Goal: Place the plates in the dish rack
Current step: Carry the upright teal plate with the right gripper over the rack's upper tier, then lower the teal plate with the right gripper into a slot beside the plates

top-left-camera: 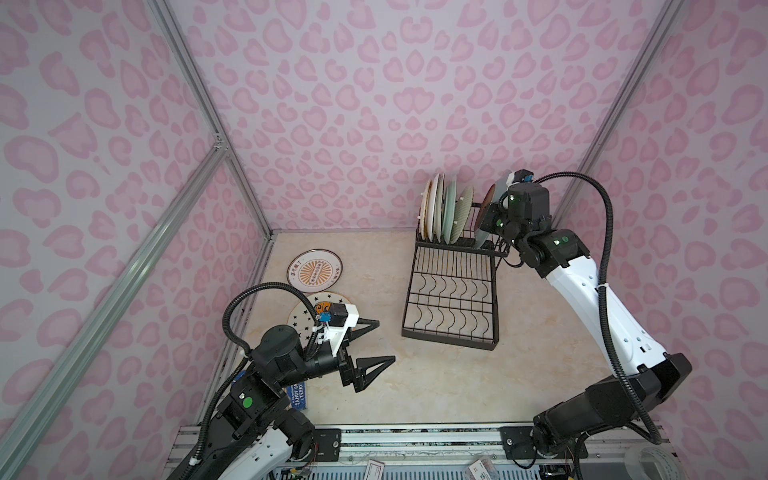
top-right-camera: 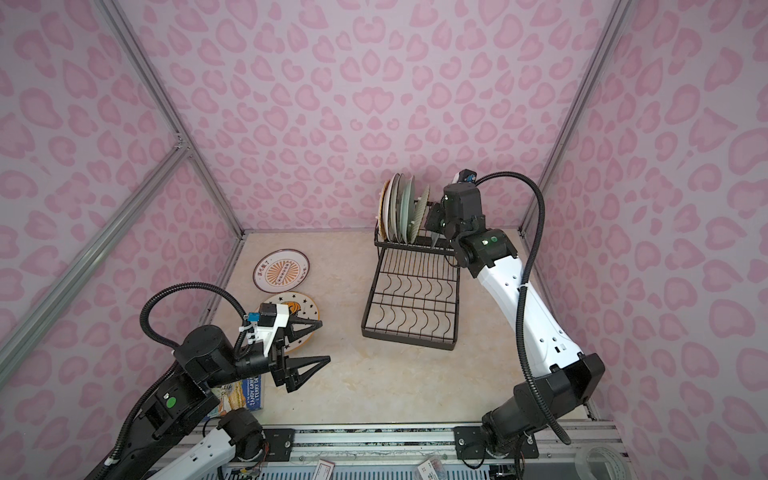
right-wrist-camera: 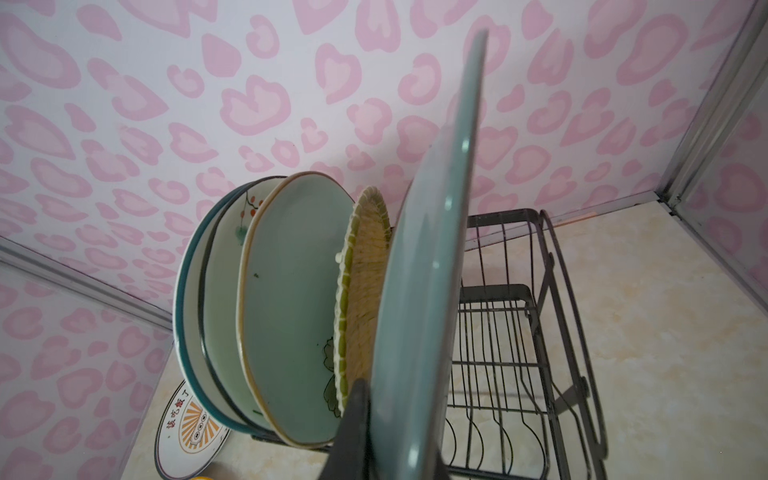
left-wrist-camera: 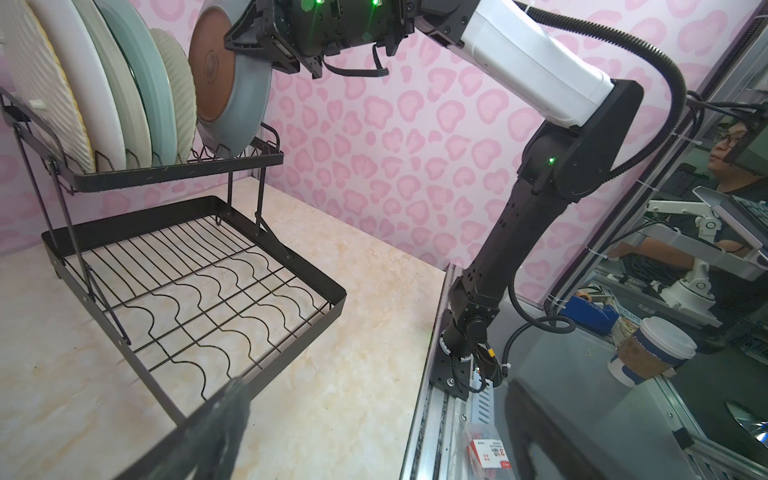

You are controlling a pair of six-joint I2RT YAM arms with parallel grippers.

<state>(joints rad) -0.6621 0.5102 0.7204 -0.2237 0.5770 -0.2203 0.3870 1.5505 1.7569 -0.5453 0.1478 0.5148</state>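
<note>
A: Two plates lie flat on the desk [top-left-camera: 436, 386], toward the left in both top views. The sunburst plate [top-left-camera: 314, 270] is farther back. The star plate [top-left-camera: 302, 314] is nearer, partly hidden under the left arm. Rack?

B: The dish rack [top-left-camera: 453, 298] stands back right. A row of plates [top-left-camera: 441, 212], about five, stands on edge in its raised tier.

A: Right gripper [top-left-camera: 493, 211]?

B: Clamped tight on the rim of a teal-grey plate [right-wrist-camera: 428, 291]. The plate is held on edge, tilted, just beside the woven yellow plate [right-wrist-camera: 368, 291] at the row's right end. Its lower edge is down at the tier's wires. Seated in a slot or not: cannot tell.

A: Left gripper [top-left-camera: 380, 343]?

B: Jaws spread wide, nothing between them. It hangs above the desk near the star plate, well apart from the rack.
</note>
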